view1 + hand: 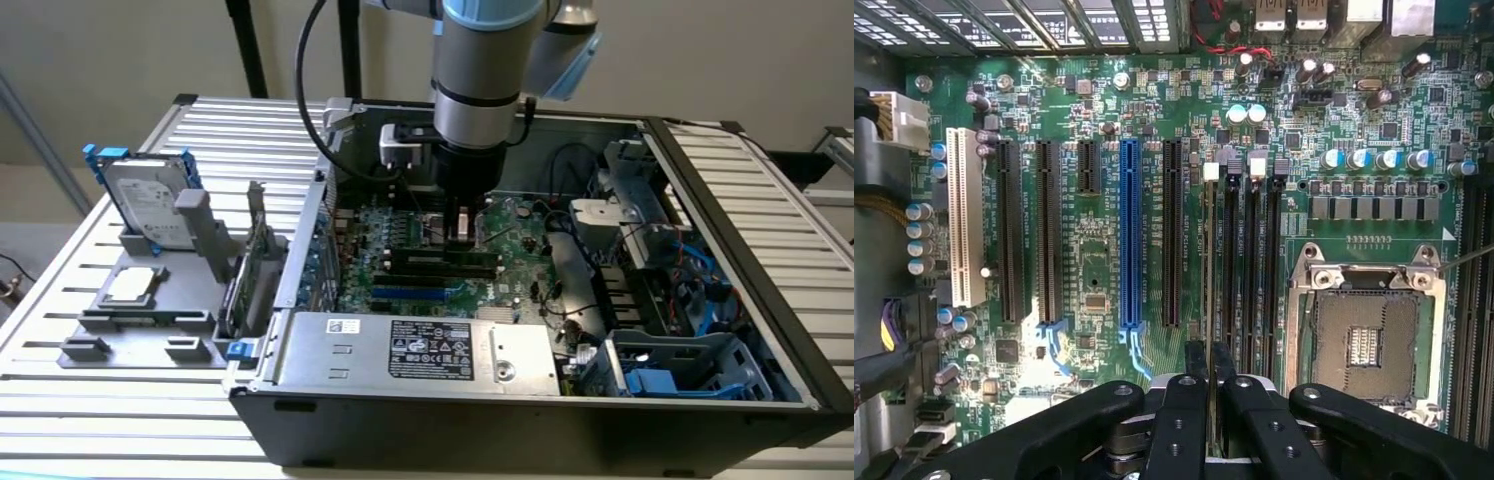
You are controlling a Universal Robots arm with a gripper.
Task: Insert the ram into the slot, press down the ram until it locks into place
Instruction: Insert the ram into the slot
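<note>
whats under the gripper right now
The gripper holds the ram edge-on over the end slot of the black row, beside three empty slots. The ram covers that slot, so whether it is seated cannot be seen.

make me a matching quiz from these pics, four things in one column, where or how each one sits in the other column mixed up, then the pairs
1. the ram
2. hard drive
3. CPU socket
4. power supply

a. standing upright on the grey fixture outside the case
b. silver box with a black label, inside the case
c. held edge-on in the gripper, over the black memory slots
d. square silver frame on the motherboard

Pairs: 1-c, 2-a, 3-d, 4-b
</note>
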